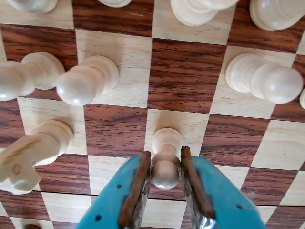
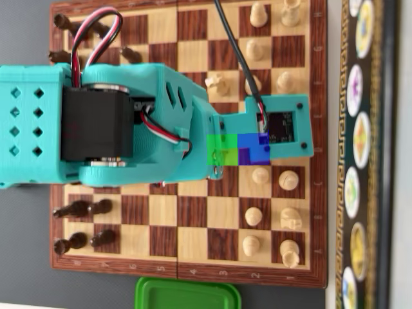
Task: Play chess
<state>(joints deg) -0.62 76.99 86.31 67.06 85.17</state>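
A wooden chessboard (image 1: 183,76) fills the wrist view. My teal gripper (image 1: 165,177) with brown pads is shut on the round head of a white pawn (image 1: 165,157), whose base stands on a light square. Other white pieces stand around: two pawns (image 1: 88,80) at the left, a knight (image 1: 26,155) at lower left, a pawn (image 1: 267,78) at the right. In the overhead view the teal arm (image 2: 129,125) covers the board's middle (image 2: 193,219); the gripper and the held pawn are hidden under it. Dark pieces (image 2: 80,209) stand along the left side, white pieces (image 2: 286,180) on the right.
A green lid (image 2: 187,294) lies below the board's lower edge in the overhead view. A dark strip with round coloured pictures (image 2: 360,138) runs along the right. Several white pieces (image 1: 200,9) stand in the row at the top of the wrist view.
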